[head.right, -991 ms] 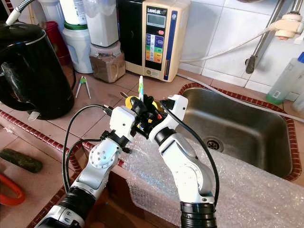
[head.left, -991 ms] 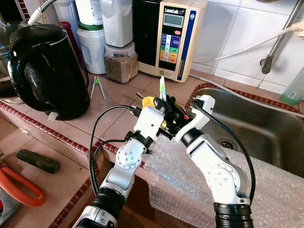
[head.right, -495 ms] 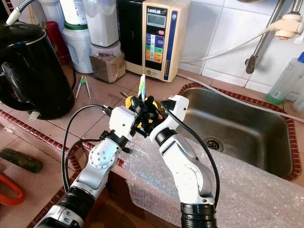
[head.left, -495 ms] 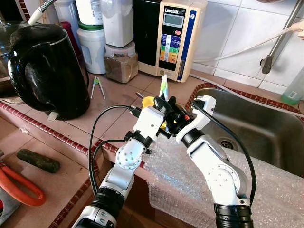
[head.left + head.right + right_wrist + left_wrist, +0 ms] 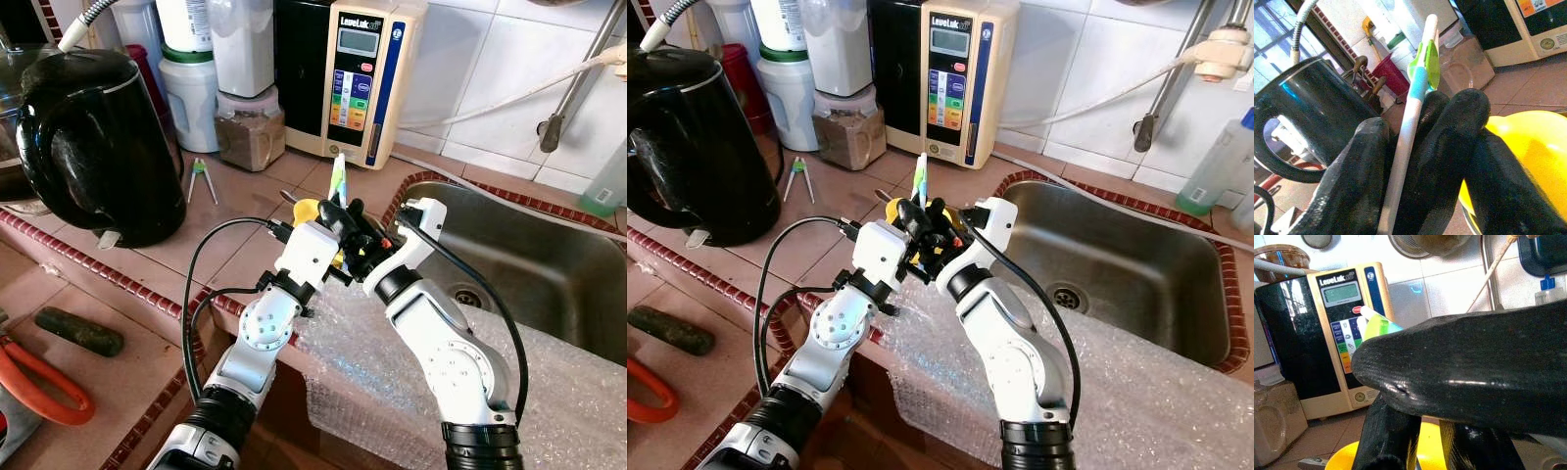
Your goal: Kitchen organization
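Both grippers meet fingertip to fingertip: right gripper (image 5: 1415, 161) pinches a pair of white-and-green training chopsticks pointing straight up, left gripper (image 5: 343, 230) pressed alongside, grip unclear.

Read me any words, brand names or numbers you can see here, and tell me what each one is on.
"LeveLuk SD": top of the cream and black water machine at the wall.
Its display and coloured button labels: too small to read.
White container's label: blurred, unreadable.
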Controlling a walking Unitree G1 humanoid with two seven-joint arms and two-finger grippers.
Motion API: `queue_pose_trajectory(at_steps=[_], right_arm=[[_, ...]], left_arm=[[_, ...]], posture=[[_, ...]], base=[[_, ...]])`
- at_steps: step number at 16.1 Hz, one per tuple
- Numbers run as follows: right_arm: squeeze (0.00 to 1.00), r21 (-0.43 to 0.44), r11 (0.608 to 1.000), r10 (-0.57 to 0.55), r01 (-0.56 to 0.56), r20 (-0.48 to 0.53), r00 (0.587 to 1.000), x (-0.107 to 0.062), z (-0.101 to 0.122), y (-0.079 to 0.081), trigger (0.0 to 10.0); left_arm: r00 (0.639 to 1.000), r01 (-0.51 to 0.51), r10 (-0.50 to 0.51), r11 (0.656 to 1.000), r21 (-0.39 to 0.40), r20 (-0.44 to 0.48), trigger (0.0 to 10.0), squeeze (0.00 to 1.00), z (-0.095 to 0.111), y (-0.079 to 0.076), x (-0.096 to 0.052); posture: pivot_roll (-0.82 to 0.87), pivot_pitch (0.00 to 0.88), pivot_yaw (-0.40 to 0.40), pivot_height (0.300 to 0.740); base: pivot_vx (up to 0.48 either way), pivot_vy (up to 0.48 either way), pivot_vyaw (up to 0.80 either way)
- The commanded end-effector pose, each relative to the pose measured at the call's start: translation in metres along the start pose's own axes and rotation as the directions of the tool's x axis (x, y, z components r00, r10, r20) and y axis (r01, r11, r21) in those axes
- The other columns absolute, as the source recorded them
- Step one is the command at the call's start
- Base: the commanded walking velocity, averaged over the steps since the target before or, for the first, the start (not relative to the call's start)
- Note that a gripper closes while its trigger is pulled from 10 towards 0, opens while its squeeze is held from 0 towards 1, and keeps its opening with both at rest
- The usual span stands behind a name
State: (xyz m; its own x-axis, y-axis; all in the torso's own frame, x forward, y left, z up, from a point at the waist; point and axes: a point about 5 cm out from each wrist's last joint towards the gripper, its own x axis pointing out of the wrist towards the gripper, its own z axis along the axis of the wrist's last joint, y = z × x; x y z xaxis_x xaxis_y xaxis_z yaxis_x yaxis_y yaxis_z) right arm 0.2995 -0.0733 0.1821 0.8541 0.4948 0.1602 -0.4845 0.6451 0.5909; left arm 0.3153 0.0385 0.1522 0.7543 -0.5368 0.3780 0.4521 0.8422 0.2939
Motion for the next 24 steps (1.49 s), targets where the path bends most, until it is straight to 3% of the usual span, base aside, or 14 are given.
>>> queue_pose_trajectory(at_steps=[1,2,3,4,10,11,12,13,15,16,17,18,22,24], right_arm=[[1.00,-0.076,0.993,-0.088,0.087,-0.015,0.996,-0.006,0.000,-0.015,10.0],[1.00,-0.078,0.993,-0.090,0.088,-0.018,0.996,-0.006,0.000,-0.015,10.0],[0.84,-0.077,0.993,-0.086,0.084,-0.023,0.996,-0.007,-0.001,-0.015,10.0],[0.00,-0.077,0.994,-0.081,0.079,-0.029,0.996,-0.007,-0.002,-0.014,10.0],[0.00,-0.053,0.998,-0.039,0.036,-0.062,0.997,-0.009,-0.010,-0.009,10.0],[0.00,-0.047,0.999,-0.030,0.027,-0.065,0.997,-0.010,-0.010,-0.008,8.5],[0.00,-0.042,0.999,-0.014,0.011,-0.065,0.998,-0.011,-0.010,-0.006,1.5],[0.00,-0.034,0.999,0.015,-0.017,-0.075,0.997,-0.012,-0.011,-0.003,0.0],[0.00,-0.028,0.999,0.039,-0.042,-0.085,0.996,-0.013,-0.012,0.000,0.0],[0.00,-0.031,0.998,0.045,-0.048,-0.091,0.995,-0.014,-0.013,0.001,1.5],[0.00,-0.030,0.998,0.045,-0.048,-0.095,0.994,-0.015,-0.014,0.001,1.1],[0.00,-0.029,0.998,0.044,-0.047,-0.098,0.994,-0.016,-0.015,0.001,0.0],[0.00,-0.040,0.998,0.045,-0.049,-0.099,0.994,-0.020,-0.015,0.001,0.0],[0.00,-0.042,0.998,0.049,-0.052,-0.078,0.996,-0.023,-0.011,0.003,1.7]], left_arm=[[0.999,0.030,-0.029,0.999,0.037,-0.017,10.0,0.00,-0.002,-0.001,-0.001],[0.999,0.031,-0.030,0.999,0.038,-0.016,10.0,0.00,-0.002,-0.001,-0.001],[0.999,0.031,-0.030,0.999,0.038,-0.016,10.0,0.00,-0.002,-0.002,-0.001],[0.999,0.031,-0.030,0.999,0.038,-0.015,10.0,0.00,-0.002,-0.002,-0.001],[0.999,0.030,-0.029,0.999,0.040,-0.018,10.0,0.00,-0.003,-0.003,-0.001],[0.999,0.030,-0.029,0.999,0.041,-0.020,10.0,0.00,-0.003,-0.003,-0.001],[0.999,0.030,-0.029,0.999,0.042,-0.020,10.0,0.00,-0.003,-0.003,-0.001],[0.999,0.030,-0.029,0.999,0.044,-0.022,10.0,0.00,-0.004,-0.003,-0.001],[0.999,0.030,-0.029,0.999,0.045,-0.025,10.0,0.00,-0.004,-0.003,-0.001],[0.999,0.029,-0.028,0.999,0.046,-0.025,10.0,0.00,-0.004,-0.003,-0.001],[0.999,0.028,-0.027,0.999,0.046,-0.025,10.0,0.00,-0.004,-0.003,-0.001],[0.999,0.027,-0.026,0.999,0.045,-0.025,10.0,0.00,-0.004,-0.003,-0.001],[0.999,0.026,-0.025,0.998,0.049,-0.029,10.0,0.00,-0.006,-0.003,-0.001],[0.999,0.023,-0.022,0.998,0.053,-0.027,10.0,0.00,-0.006,-0.001,-0.002]], posture=[[0.02,0.000,-0.025,0.740],[0.02,0.000,-0.026,0.740],[0.02,0.000,-0.026,0.740],[0.02,0.000,-0.027,0.740],[0.02,0.000,-0.027,0.740],[0.02,0.000,-0.027,0.740],[0.02,0.000,-0.027,0.740],[0.02,0.000,-0.026,0.740],[0.02,0.000,-0.027,0.740],[0.02,0.000,-0.028,0.740],[0.02,0.000,-0.028,0.740],[0.02,0.000,-0.028,0.740],[0.01,0.000,-0.024,0.740],[0.01,0.000,-0.022,0.740]], base=[[0.000,0.000,0.00],[0.000,0.000,0.00],[0.000,0.000,0.00],[0.000,0.000,0.00],[0.000,0.000,0.00],[0.000,0.000,0.00],[0.000,0.000,0.00],[0.000,0.000,0.00],[0.000,0.000,0.00],[0.000,0.000,0.00],[0.000,0.000,0.00],[0.000,0.000,0.00],[0.000,0.000,0.00],[0.000,0.000,0.00]])
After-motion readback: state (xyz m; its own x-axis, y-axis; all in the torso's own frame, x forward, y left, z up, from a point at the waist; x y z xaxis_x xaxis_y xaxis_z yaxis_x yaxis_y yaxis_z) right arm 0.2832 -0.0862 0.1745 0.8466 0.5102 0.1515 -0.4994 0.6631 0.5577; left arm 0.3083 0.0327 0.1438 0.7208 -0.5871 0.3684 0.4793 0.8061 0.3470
